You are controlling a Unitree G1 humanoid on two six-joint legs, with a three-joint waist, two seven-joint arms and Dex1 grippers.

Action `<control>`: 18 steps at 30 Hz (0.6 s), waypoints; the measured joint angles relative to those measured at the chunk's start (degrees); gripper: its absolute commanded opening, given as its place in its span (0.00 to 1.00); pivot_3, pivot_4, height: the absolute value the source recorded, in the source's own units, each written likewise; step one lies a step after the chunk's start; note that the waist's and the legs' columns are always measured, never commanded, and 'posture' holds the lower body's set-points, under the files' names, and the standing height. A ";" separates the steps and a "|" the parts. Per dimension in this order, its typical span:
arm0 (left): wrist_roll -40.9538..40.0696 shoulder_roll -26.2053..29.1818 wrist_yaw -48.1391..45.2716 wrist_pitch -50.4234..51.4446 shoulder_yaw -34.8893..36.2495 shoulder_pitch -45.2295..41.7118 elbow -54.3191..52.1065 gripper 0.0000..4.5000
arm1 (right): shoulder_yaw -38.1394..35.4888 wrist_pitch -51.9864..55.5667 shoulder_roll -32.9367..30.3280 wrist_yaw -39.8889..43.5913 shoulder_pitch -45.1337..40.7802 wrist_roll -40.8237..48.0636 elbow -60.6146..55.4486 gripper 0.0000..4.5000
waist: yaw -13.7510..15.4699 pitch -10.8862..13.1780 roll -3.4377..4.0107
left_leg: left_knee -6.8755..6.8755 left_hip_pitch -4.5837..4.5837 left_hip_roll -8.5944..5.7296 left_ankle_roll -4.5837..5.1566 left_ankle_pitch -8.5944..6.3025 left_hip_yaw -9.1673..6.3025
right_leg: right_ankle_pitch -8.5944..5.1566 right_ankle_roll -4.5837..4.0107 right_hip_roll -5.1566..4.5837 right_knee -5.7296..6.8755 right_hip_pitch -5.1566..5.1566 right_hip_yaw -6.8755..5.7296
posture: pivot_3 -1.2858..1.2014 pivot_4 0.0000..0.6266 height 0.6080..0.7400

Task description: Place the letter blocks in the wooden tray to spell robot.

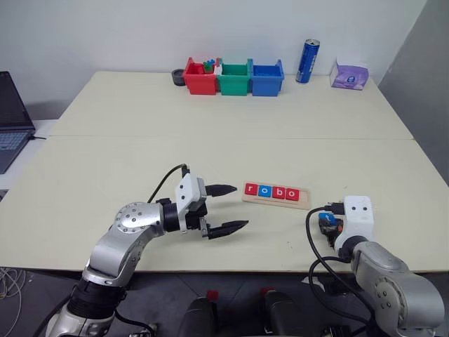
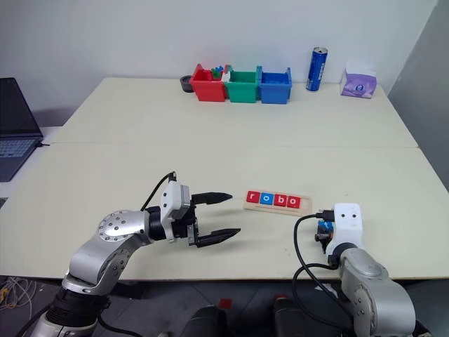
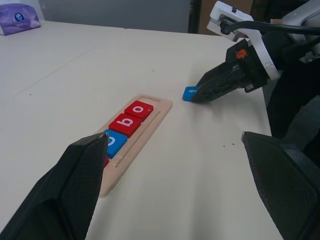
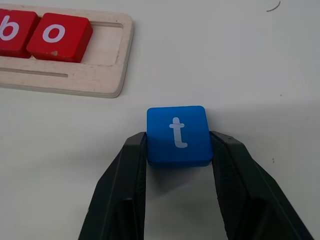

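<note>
The wooden tray [image 1: 276, 194] lies flat on the pale table [image 1: 210, 119], and everything here is placed against it. Four letter blocks [image 1: 271, 192] sit in its groove side by side, red r, blue o, red b, red o, filling it from its left end; the slot at its right end is bare wood. Just off that empty right end, apart from the tray, the fifth tile, the blue t block [image 4: 177, 135], is pinched on two opposite edges between the black fingers of the right gripper [image 4: 178, 150], with its letter facing up. Whether it rests on the table or hangs just above it cannot be told. To the left of the tray, near its r end, the left gripper [image 1: 227, 208] hangs over the table with its fingers spread wide and nothing between them, pointing toward the tray. Far beyond the tray, at the back of the table, stand a red bin [image 1: 200, 78], a green bin [image 1: 233, 79], a blue bin [image 1: 267, 79], a blue can [image 1: 307, 61] and a purple tissue pack [image 1: 349, 74].
</note>
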 measured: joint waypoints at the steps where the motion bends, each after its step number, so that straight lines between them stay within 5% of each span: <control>1: 0.01 -0.12 -0.01 -0.02 0.00 -0.19 0.35 1.00 | 0.16 0.62 -0.18 0.03 -0.12 -0.09 -0.28 0.32 | 0.01 -0.01 -0.02 | -0.01 0.00 0.00 0.00 0.00 0.01 | 0.00 0.00 0.00 -0.02 0.00 -0.01 | 0.52 0.24 1.00; 2: 0.03 -0.26 -0.02 -0.03 -0.02 -0.29 0.76 1.00 | 0.34 0.92 -0.56 0.17 -0.23 -0.06 -0.34 0.49 | 0.00 -0.01 -0.02 | -0.01 0.00 -0.01 0.00 0.00 0.03 | 0.00 0.00 0.00 -0.02 0.00 -0.01 | 0.52 0.24 1.00; 9: 0.16 -0.35 -0.03 -0.18 -0.34 -0.28 1.05 1.00 | -2.87 3.09 -5.98 6.03 -1.83 1.96 0.71 0.99 | -0.08 -0.01 -0.02 | -0.03 -0.02 -0.02 0.01 -0.01 0.05 | 0.00 0.00 0.02 -0.03 -0.02 -0.02 | 0.52 0.24 1.00; 15: 0.20 -0.39 -0.47 -0.79 -0.34 -0.06 1.82 1.00 | -11.35 2.53 -21.65 24.14 -4.76 12.12 0.76 0.99 | -0.08 0.03 -0.03 | -0.03 -0.04 -0.06 0.03 -0.01 0.08 | 0.00 0.01 0.01 -0.08 -0.01 -0.06 | 0.52 0.24 1.00; 18: 0.23 -1.04 -1.04 -1.34 -0.51 -0.28 2.19 1.00 | -13.06 -12.14 -34.82 42.40 -1.97 18.69 7.01 0.99 | -0.06 0.06 -0.08 | -0.04 -0.02 -0.04 0.05 -0.03 0.06 | 0.00 0.01 0.04 -0.19 0.06 -0.12 | 0.52 0.24 1.00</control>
